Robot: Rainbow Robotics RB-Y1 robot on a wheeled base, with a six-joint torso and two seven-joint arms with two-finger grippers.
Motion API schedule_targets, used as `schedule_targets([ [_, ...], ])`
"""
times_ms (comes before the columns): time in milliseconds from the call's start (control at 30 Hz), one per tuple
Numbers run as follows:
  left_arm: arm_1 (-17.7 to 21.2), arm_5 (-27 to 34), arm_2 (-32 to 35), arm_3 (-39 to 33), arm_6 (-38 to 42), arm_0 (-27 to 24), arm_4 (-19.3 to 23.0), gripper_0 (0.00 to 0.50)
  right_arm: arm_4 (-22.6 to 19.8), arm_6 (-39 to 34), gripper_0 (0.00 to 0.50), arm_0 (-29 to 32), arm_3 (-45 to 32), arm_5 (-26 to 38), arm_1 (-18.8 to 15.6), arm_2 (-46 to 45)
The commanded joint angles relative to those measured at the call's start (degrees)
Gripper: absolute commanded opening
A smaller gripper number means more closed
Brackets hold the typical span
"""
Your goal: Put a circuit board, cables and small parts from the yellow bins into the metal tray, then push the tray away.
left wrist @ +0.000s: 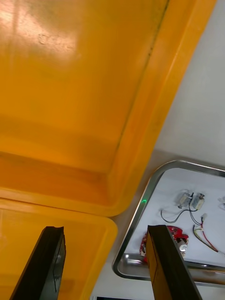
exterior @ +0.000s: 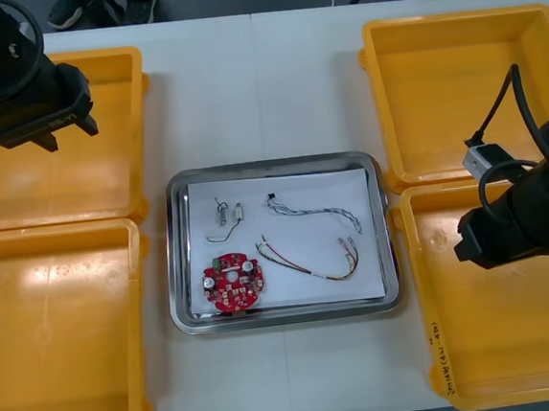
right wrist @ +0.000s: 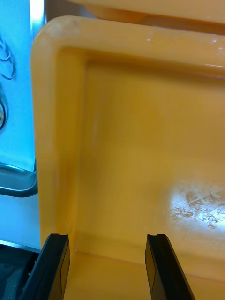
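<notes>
The metal tray (exterior: 178, 262) lies mid-table, white inside. It holds a round red circuit board (exterior: 232, 281), small metal parts (exterior: 229, 212) with a thin black wire, a blue and white cable (exterior: 318, 209) and a red and yellow cable (exterior: 308, 260). My left gripper (left wrist: 105, 262) hangs open over the far left yellow bin (exterior: 108, 172), nothing between its fingers; the tray (left wrist: 140, 211) and circuit board (left wrist: 164, 236) lie past them. Above the near right yellow bin (exterior: 498, 340) my right gripper (right wrist: 108, 267) is open and holds nothing.
Two yellow bins stand on each side of the tray: near left (exterior: 55, 330) and far right (exterior: 466, 83) besides the two under the arms. All look bare inside. Bare table strips run in front of and behind the tray.
</notes>
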Motion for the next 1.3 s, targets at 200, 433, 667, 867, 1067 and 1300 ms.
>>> schedule_targets([
  [200, 6.38, 0.46, 5.15, -0.83, -11.38, 4.41, 1.94, 0.500, -0.19, 11.78, 0.468, -5.51, -2.35, 0.23, -2.22, 6.77],
  [433, 7.08, 0.46, 10.95, -3.47, -17.89, 10.56, 1.85, 0.500, 1.30, 17.06, 0.470, -9.11, -7.10, 0.23, -4.59, 14.94],
  [667, 8.58, 0.46, 14.38, -8.22, -20.35, 16.36, 2.55, 0.500, 2.62, 17.76, 0.469, -9.38, -11.84, -2.72, -6.35, 21.27],
  [867, 8.84, 0.46, 19.30, -14.28, -20.88, 23.04, 3.08, 0.500, 5.52, 19.08, 0.470, -12.89, -11.14, -5.89, -5.56, 27.95],
  [1067, 8.84, 0.46, 23.43, -19.99, -21.58, 28.84, 3.17, 0.500, 7.28, 20.40, 0.468, -16.85, -7.45, -7.29, -1.43, 33.84],
  [1300, 8.84, 0.46, 27.91, -25.71, -22.55, 35.52, 3.34, 0.500, 9.56, 22.15, 0.469, -21.68, -2.97, -8.44, 2.88, 40.69],
])
